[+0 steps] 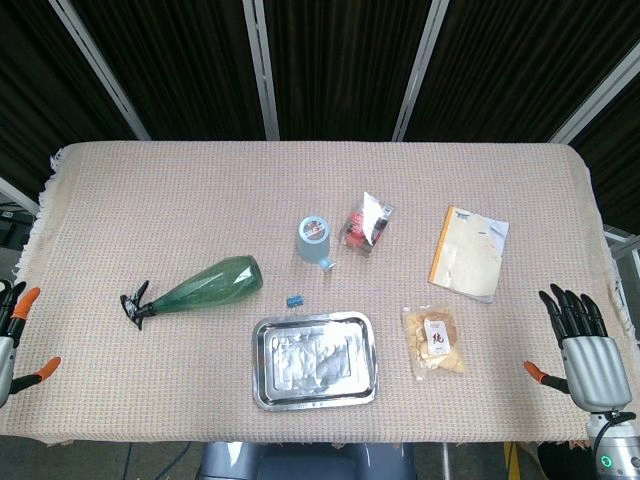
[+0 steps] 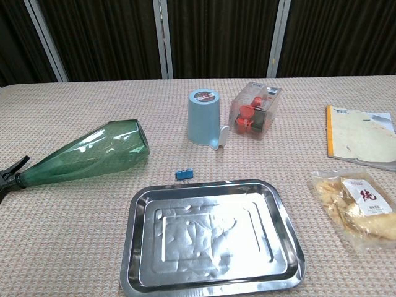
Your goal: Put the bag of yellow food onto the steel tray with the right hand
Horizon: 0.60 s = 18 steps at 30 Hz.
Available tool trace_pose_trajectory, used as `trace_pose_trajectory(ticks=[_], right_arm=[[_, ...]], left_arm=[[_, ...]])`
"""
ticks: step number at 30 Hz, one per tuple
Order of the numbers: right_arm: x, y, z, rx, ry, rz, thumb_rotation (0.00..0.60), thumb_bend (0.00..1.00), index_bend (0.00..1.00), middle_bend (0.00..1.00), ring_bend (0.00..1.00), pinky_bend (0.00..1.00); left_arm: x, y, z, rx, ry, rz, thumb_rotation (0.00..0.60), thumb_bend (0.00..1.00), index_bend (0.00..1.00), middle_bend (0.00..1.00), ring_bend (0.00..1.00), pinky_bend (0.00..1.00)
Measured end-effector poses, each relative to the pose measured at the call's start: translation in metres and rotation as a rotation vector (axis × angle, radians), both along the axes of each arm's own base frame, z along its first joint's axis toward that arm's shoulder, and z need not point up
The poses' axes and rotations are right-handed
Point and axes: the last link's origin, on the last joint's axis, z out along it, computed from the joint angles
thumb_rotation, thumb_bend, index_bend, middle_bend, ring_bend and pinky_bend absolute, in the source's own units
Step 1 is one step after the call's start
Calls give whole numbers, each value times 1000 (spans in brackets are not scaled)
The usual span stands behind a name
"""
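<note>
The clear bag of yellow food (image 1: 434, 340) (image 2: 356, 207) lies flat on the cloth just right of the steel tray (image 1: 268, 385) (image 2: 139, 247), which holds nothing. My right hand (image 1: 582, 345) hovers at the table's right edge, well to the right of the bag, fingers spread and holding nothing. My left hand (image 1: 12, 335) shows only partly at the far left edge, its orange-tipped fingers apart and nothing in them. Neither hand appears in the chest view.
A green spray bottle (image 1: 200, 287) (image 2: 80, 154) lies on its side left of the tray. Behind the tray are a small blue clip (image 1: 294, 299) (image 2: 182, 174), a light blue cup (image 1: 314, 240) (image 2: 204, 117) and a clear pack of red items (image 1: 366, 226) (image 2: 253, 112). A booklet (image 1: 470, 252) (image 2: 362, 135) lies behind the bag.
</note>
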Motion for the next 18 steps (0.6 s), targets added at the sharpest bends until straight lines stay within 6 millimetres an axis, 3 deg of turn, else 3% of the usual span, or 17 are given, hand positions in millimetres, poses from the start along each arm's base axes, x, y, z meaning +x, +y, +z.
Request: trace_pose_trajectory(ticks=[18], right_arm=[[0,4,-1,19,-19,19,600,53,5,0,0,0]], left_arm=[[-1,-9,3,8,-4,-9,600,132,102,0,0,0]])
